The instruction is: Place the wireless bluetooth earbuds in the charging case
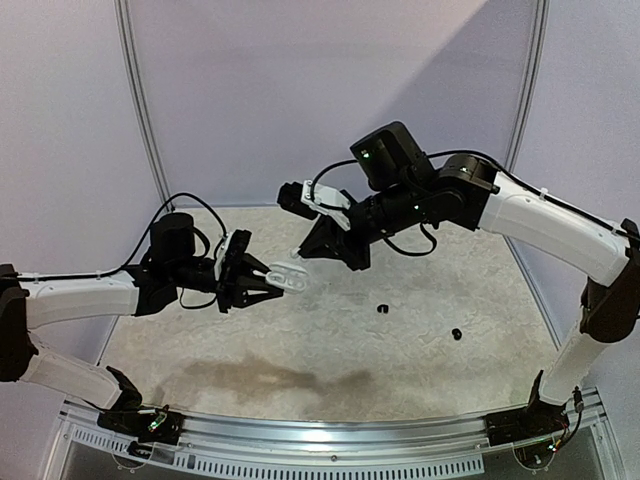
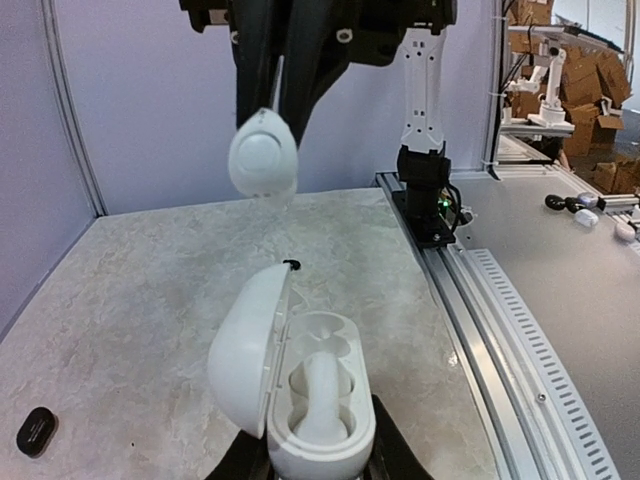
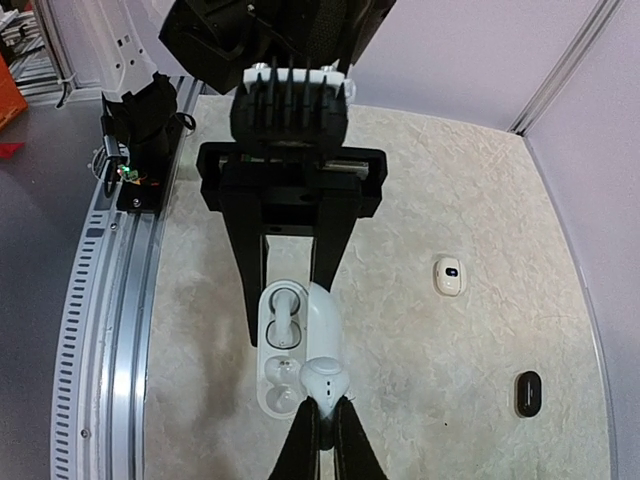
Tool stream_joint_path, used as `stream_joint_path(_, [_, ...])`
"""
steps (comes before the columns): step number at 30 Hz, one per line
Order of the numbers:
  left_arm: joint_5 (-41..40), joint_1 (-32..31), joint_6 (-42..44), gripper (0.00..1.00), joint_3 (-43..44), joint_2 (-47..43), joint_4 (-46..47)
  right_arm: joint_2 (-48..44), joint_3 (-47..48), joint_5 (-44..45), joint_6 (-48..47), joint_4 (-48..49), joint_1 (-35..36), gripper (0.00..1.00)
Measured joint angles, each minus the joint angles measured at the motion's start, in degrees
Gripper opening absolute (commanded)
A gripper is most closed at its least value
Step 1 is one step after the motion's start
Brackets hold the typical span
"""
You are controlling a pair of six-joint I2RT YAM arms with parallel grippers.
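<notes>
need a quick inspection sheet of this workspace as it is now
surface: mottled beige table, darker stain toward the front
job's things: charging case open, seated earbud in one well, other well empty; held earbud close by, not in
clutter: two small rounded objects on the table, one cream-white, one black
grippers: left gripper shut on the charging case; right gripper shut on the held earbud
cables: black cables looped along both arms
surroundings: pale walls, metal rail at the near edge
</notes>
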Motion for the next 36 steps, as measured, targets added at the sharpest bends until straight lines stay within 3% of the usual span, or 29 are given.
stream_joint_path(13, [5.4, -0.4, 14.1, 0.00, -0.9, 0.0, -0.6, -6.6, -4.2, 4.6, 0.8, 3.5, 0.0, 0.00])
stream_joint_path(27, [5.8, -1.0, 14.9, 0.00, -0.9, 0.0, -1.6, -6.6, -5.0, 7.3, 2.4, 3.6, -0.1, 0.00])
stream_joint_path(30, [4.1, -1.1, 12.9, 0.00, -0.9, 0.0, -1.4, -6.6, -4.9, 11.7, 7.3, 3.2, -1.4, 0.00])
stream_joint_path(36, [-0.8, -1.1, 8.7, 0.00, -0.9, -0.1, -1.3, -1.8, -0.9, 25.5, 32.5, -8.3, -12.9, 0.00])
